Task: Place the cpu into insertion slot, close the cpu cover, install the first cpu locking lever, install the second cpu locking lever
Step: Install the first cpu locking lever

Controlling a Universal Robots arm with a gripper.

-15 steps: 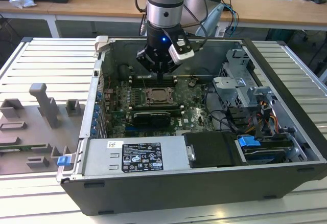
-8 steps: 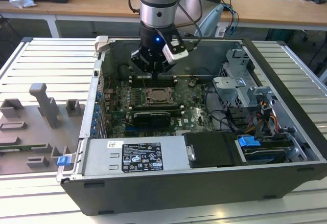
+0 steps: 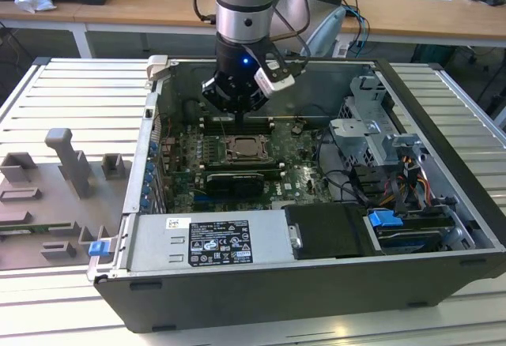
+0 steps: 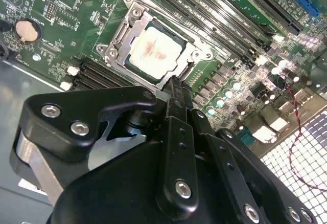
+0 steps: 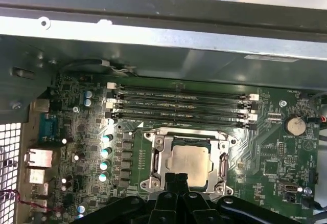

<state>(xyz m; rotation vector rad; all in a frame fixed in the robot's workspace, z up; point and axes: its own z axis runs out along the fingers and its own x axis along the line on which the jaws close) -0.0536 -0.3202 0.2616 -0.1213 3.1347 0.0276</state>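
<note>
Now | you have the black gripper (image 4: 176, 88) with fingers pressed together, empty | pale silvery square cpu (image 4: 156, 50) seated under its silvery frame cover (image 4: 120, 40) lies just off the tips at 11 o'clock in the second wrist view.

Nothing could be read: the white label (image 3: 212, 243) on the grey power supply box (image 3: 150, 245) and the green circuit board (image 5: 265, 157) carried print too small to make out.

Bright, even light; wrist views slightly soft.
</note>
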